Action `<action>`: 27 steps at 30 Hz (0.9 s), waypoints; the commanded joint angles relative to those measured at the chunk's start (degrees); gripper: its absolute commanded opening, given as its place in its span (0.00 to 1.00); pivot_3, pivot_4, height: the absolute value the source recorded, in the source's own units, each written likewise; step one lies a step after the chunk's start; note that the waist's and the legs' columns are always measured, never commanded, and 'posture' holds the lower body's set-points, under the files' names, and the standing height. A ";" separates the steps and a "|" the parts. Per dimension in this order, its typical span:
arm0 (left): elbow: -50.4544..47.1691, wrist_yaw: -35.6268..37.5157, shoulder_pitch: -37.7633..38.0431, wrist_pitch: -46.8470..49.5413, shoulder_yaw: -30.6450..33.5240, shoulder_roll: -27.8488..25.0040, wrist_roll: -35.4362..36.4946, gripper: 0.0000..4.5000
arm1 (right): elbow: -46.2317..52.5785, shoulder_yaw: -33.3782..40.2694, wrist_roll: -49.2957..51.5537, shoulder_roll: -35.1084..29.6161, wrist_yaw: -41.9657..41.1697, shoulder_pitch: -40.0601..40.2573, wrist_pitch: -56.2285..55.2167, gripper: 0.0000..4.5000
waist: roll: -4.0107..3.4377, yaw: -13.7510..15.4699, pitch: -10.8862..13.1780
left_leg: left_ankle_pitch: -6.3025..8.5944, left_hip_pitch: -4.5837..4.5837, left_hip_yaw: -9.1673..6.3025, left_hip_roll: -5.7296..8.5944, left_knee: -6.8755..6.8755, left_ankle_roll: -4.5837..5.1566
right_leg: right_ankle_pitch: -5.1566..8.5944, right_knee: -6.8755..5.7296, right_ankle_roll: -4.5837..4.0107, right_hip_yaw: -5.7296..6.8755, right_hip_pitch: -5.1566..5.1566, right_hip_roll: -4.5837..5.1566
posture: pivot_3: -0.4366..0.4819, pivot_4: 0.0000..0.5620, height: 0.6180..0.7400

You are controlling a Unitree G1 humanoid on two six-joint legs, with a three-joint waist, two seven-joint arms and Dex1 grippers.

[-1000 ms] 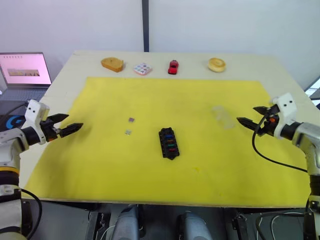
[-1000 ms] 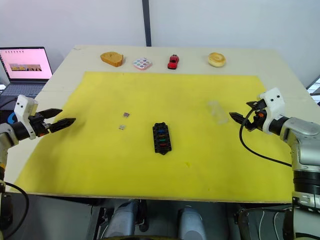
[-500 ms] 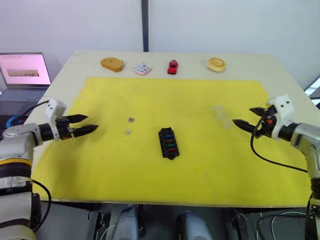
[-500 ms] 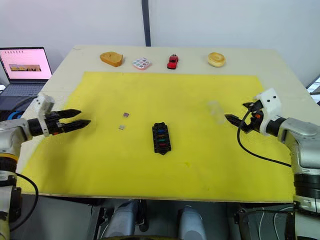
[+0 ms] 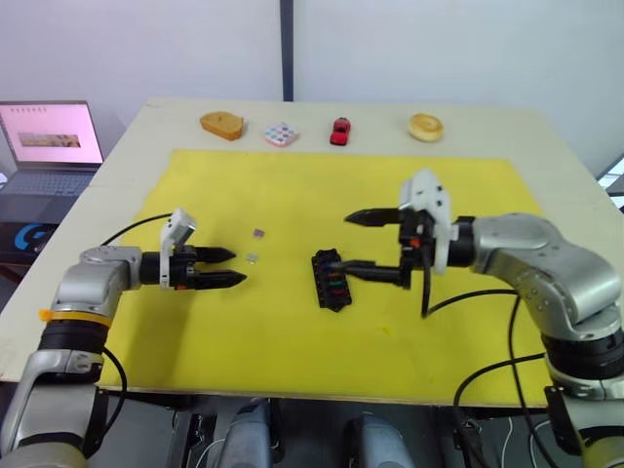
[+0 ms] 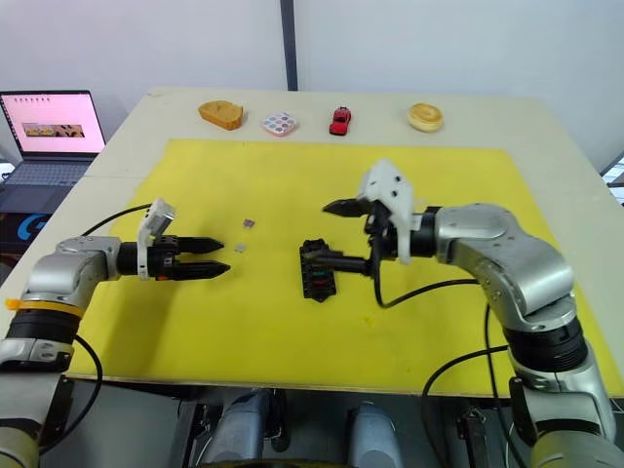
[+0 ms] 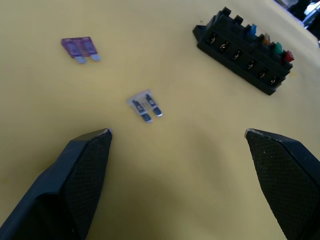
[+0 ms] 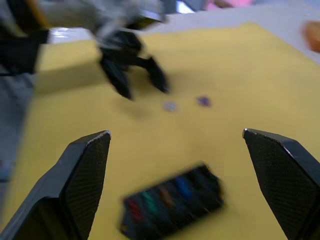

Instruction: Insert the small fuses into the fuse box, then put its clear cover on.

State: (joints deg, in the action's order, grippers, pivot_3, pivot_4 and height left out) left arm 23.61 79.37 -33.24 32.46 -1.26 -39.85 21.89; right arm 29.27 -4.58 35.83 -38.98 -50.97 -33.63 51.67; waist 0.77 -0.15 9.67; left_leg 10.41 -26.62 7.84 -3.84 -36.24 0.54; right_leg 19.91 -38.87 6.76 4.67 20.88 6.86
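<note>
Two loose fuses are lying on the yellow mat (image 5: pixel 448 322) ahead of my left gripper (image 5: pixel 234 268): the grey fuse (image 7: pixel 146 106) just off its fingertips and the purple fuse (image 7: pixel 80 47) a little farther out, toward 12 to 1 o'clock from the grey one. I'm holding the left gripper wide open, low over the mat, with nothing between its fingers. I'm seeing the fuse box (image 5: pixel 330 279) near the mat's middle, at about 3 o'clock from the left gripper, with four coloured fuses sitting in its slots. My right gripper (image 5: pixel 337 243) is spread wide open and empty, hovering right at the box; its lower finger (image 5: pixel 375 272) is reaching over the box's right edge, though I cannot tell whether it is touching. I'm not managing to make out the clear cover.
</note>
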 commanded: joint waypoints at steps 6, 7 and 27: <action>4.93 2.64 -3.99 4.23 -4.74 3.90 -0.89 1.00 | 3.77 -4.19 0.00 0.56 2.47 2.40 1.09 0.99 | 0.01 0.97 -0.01 | 0.02 0.00 0.01 0.02 -0.04 0.04 | 0.00 0.00 0.00 0.00 0.01 0.00 | 0.48 0.27 1.00; 5.50 2.83 -4.52 4.74 -5.06 4.31 -0.91 1.00 | 3.71 -4.27 -0.11 0.48 2.69 2.53 1.10 0.99 | 0.01 0.99 -0.01 | 0.03 0.00 0.01 0.03 -0.05 0.05 | 0.00 0.00 0.00 0.00 0.00 0.00 | 0.48 0.27 1.00; 19.67 3.30 -10.24 4.71 -3.71 9.80 -3.72 0.37 | 4.69 -2.06 0.21 0.18 8.35 5.36 2.17 1.00 | -0.02 1.91 -0.05 | 0.35 0.01 -0.12 0.04 -0.33 0.55 | 0.00 0.05 0.00 0.06 -0.23 0.01 | 0.48 0.27 1.00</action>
State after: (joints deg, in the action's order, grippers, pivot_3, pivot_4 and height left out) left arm 42.39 81.65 -44.77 36.66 -3.55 -30.79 19.08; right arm 32.41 -8.32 35.71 -38.29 -42.86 -28.05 54.47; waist 0.75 1.75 9.62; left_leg 10.75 -26.63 7.72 -3.81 -36.57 1.10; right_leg 19.90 -38.81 6.77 4.73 20.65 6.87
